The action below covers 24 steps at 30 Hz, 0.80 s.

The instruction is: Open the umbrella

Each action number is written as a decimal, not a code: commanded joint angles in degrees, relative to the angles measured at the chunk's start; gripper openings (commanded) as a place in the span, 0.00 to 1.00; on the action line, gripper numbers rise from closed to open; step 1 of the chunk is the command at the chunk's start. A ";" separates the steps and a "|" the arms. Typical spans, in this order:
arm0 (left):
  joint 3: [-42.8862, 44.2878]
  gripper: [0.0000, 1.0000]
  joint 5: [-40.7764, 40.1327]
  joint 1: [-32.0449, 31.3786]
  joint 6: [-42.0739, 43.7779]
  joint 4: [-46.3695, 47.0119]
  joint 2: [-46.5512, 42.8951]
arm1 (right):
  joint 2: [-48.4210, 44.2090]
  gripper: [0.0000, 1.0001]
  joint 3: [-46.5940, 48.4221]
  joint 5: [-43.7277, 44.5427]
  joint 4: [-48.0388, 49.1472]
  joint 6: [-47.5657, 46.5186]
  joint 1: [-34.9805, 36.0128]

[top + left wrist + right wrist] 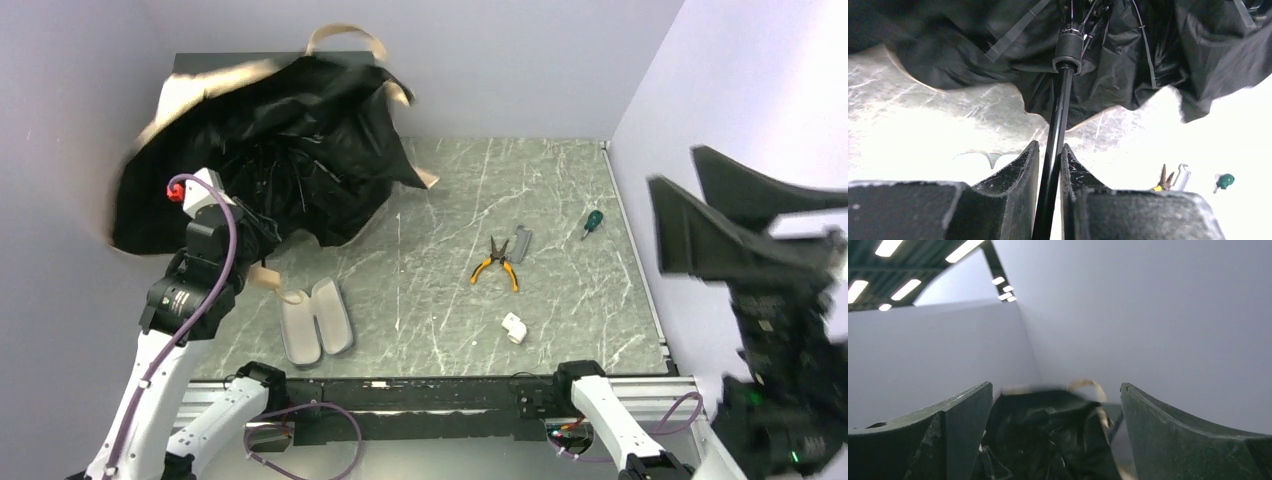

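Straddling the black shaft (pixel 1060 105) of the umbrella (pixel 270 150), the left gripper (pixel 1050 155) has a finger close on each side, likely to steady it while the half-spread canopy sits at the table's (pixel 560 290) far-left corner; clamped or just loose around it, cannot tell. The right gripper (pixel 1056 386) hangs high on the right, jaws wide apart and holding nothing, and is on the move. Count: one umbrella, two case halves (pixel 315 320), one pair of pliers (pixel 497 262), one screwdriver (pixel 592 222), one grey piece (pixel 519 243), one small white part (pixel 514 327).
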 commanded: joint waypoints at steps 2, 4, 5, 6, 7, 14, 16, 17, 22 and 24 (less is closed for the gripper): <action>-1.34 0.00 -9.37 8.00 -0.77 -0.01 -0.72 | -1.43 1.00 5.53 3.69 -0.75 -2.26 1.89; -2.50 0.00 -5.80 8.07 -1.08 1.92 -2.03 | -1.20 1.00 3.70 3.10 -1.53 -1.25 2.01; -3.21 0.00 -3.94 8.02 -1.21 2.97 -2.82 | -1.31 1.00 2.87 2.64 -2.18 -0.33 2.04; -3.72 0.00 -2.03 8.06 -1.45 3.84 -3.62 | -1.45 1.00 1.58 1.34 -2.77 0.61 1.97; -3.95 0.00 -0.04 8.06 -1.68 4.27 -4.31 | -1.82 1.00 -0.03 -0.40 -2.96 1.53 1.97; -6.95 0.00 30.54 7.93 -3.01 15.36 -5.59 | -3.10 0.97 -18.20 -15.67 -1.66 11.50 1.90; -6.97 0.00 38.93 6.95 -4.52 18.82 -4.44 | -2.94 0.96 -21.45 -17.11 -2.74 12.79 1.83; -6.52 0.00 40.76 4.81 -5.09 20.33 -3.97 | -2.78 0.96 -22.80 -17.62 -3.07 13.35 1.83; 0.49 0.00 39.20 -10.37 -3.84 22.99 0.43 | -1.53 0.94 -28.61 -23.53 -1.16 17.76 1.85; 3.67 0.00 35.55 -16.17 -3.42 23.01 3.03 | -1.67 0.94 -30.69 -24.72 0.25 19.86 1.92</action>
